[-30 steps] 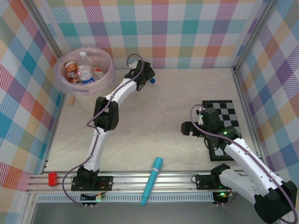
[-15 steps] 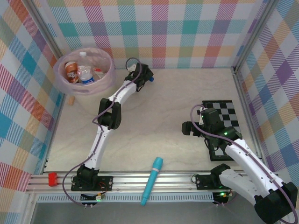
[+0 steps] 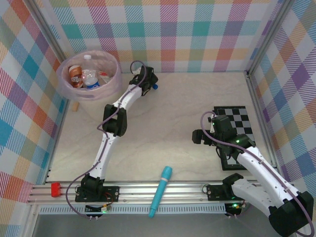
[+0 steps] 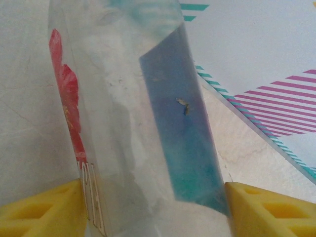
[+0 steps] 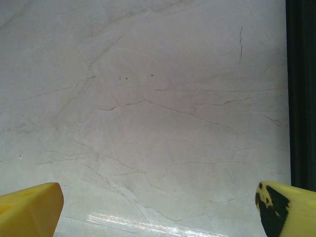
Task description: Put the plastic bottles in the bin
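A clear plastic bottle [image 4: 128, 123] with a blue and red label lies between the yellow fingers [image 4: 44, 212] of my left gripper [image 4: 153, 197]. Both fingers are at its sides, and the gripper is closing on it. From above, the left gripper [image 3: 147, 81] is near the back wall, just right of the bin, and the bottle's blue cap [image 3: 155, 87] pokes out beside it. The bin [image 3: 114, 79], a pale pink tub, holds a brown bottle [image 3: 75, 75] and a clear bottle [image 3: 90, 78]. My right gripper [image 3: 197, 137] hovers open over bare table, its fingers [image 5: 29, 210] wide apart.
A black-and-white chequered board [image 3: 239, 121] lies under the right arm. A long teal cylinder [image 3: 161, 190] rests on the front rail, and a small red block [image 3: 55, 188] sits at the rail's left end. Checked walls close off the back and sides.
My left gripper has slid a little left along the back wall and is closing its jaws on the bottle. The right arm has not moved.
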Robot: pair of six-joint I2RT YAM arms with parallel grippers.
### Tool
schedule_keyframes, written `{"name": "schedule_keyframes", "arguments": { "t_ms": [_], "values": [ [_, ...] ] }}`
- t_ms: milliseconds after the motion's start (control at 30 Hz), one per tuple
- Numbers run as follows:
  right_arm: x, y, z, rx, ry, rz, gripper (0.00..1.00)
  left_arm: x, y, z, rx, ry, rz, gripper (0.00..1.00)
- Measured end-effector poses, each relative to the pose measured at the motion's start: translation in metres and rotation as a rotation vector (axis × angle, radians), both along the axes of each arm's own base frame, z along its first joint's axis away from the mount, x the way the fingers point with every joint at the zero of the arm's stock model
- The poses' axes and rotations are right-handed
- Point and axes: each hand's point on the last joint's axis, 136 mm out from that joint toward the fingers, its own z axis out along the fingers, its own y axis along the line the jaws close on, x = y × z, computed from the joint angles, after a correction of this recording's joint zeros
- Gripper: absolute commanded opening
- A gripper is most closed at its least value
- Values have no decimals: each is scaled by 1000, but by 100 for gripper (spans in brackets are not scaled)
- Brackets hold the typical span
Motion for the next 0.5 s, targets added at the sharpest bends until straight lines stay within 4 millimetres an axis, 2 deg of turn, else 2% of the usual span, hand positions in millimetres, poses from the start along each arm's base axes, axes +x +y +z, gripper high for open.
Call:
{"name": "schedule_keyframes", "arguments": {
  "t_ms": [167,333,500],
  "values": [
    [0,0,0,1,1,-2,100,-5,5,3,21,3,-14,57],
    [2,2,-1,3,2,0,100,-29,10,4,78,53,-52,57],
    [5,4,-5,4,13,6,100,-57,-1,13,120,75,-133,57]
  ]
}}
